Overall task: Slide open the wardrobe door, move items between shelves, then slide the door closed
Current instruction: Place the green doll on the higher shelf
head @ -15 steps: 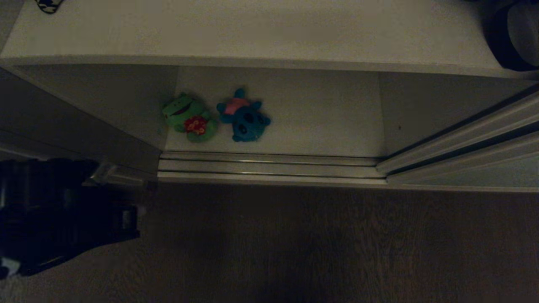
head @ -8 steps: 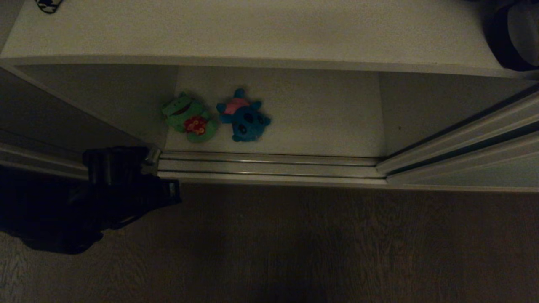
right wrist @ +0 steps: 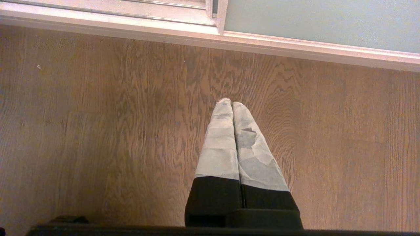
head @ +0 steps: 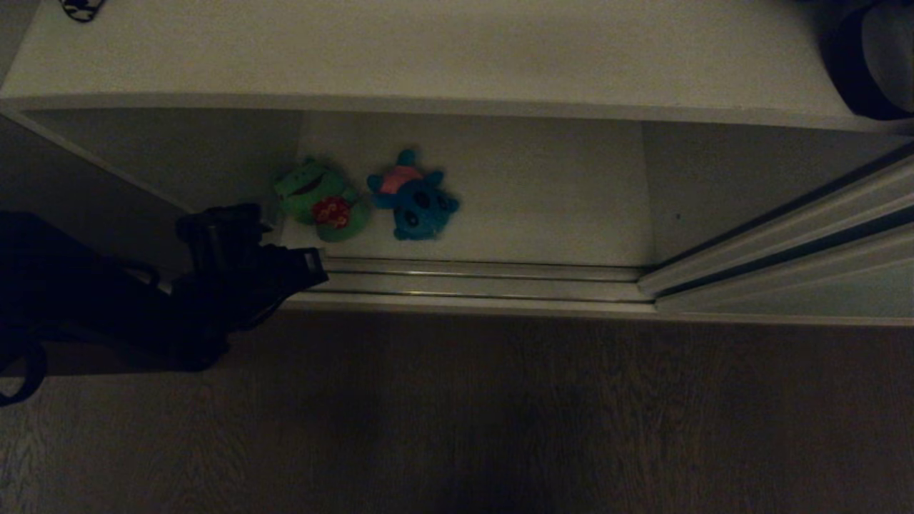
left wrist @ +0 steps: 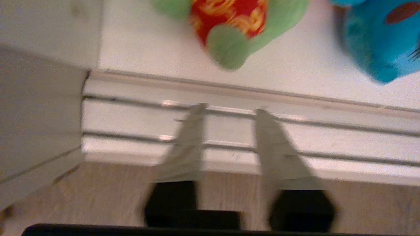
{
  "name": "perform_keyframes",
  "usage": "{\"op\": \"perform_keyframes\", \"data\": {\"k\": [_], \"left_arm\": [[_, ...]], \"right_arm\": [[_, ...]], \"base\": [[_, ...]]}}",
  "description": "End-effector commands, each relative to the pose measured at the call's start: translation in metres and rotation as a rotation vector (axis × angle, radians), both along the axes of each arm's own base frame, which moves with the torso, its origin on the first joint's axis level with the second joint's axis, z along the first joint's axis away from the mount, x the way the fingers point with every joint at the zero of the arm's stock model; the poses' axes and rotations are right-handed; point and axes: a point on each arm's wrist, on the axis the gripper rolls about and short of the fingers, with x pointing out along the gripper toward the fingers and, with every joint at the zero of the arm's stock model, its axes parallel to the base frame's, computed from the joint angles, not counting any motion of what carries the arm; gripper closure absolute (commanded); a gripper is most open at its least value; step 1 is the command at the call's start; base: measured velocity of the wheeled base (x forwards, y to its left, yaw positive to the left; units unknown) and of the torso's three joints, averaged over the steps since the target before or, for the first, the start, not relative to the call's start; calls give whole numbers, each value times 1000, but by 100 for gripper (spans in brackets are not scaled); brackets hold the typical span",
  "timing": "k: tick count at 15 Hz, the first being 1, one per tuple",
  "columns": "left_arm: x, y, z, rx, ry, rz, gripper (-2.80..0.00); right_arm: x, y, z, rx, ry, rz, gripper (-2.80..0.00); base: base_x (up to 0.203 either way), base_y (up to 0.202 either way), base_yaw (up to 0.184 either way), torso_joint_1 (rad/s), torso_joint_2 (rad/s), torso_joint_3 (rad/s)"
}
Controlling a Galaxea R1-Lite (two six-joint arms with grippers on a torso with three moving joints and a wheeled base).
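Note:
Two plush items lie side by side on the lower white shelf (head: 543,207): a green one with a red spot (head: 323,201) (left wrist: 236,29) and a blue one with a pink patch (head: 414,200) (left wrist: 384,42). My left gripper (head: 303,265) (left wrist: 229,109) hovers over the floor tracks just in front of the green plush. It is open, with nothing between its fingers. The sliding wardrobe door (head: 821,300) (right wrist: 315,23) stands pushed to the right, leaving the shelves exposed. My right gripper (right wrist: 231,102) is shut and empty above the wooden floor.
The upper shelf (head: 428,57) juts out above the toys. A black bag (head: 871,64) sits at its right end and a houndstooth cushion (head: 82,8) at its far left. Metal door tracks (head: 464,282) run along the shelf front, and the left side wall (head: 143,171) is close to my arm.
My left arm has swung up and to the right from the lower left corner, bringing its gripper to the tracks beside the green plush. The toys and door have not moved.

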Motion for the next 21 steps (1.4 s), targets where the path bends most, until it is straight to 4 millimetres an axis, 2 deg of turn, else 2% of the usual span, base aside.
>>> {"op": "perform_keyframes", "data": {"k": [1,3,6,8,11,19,20,21], "left_arm": [[3,-1,3,-3,-15,-1,-280],[8,-1,5,5,-40,5,-280],[33,-2,-1,0,-70,10,-280],[50,-4,-14,1,-73,9,-280],[70,-6,-19,-5,-145,10,-280],[103,-8,-33,-20,-257,64,-280],[106,-8,-34,-22,-275,68,0],[109,-8,-36,-24,-288,79,0]], "right_arm": [[0,0,0,0,-1,1,0],[0,0,0,0,-1,1,0],[0,0,0,0,-1,1,0],[0,0,0,0,-1,1,0],[0,0,0,0,-1,1,0],[0,0,0,0,-1,1,0],[0,0,0,0,-3,1,0],[0,0,0,0,-1,1,0]], "base": [[0,0,0,0,0,0],[0,0,0,0,0,0],[0,0,0,0,0,0],[0,0,0,0,0,0],[0,0,0,0,0,0],[0,0,0,0,0,0],[0,0,0,0,0,0],[0,0,0,0,0,0]]}}
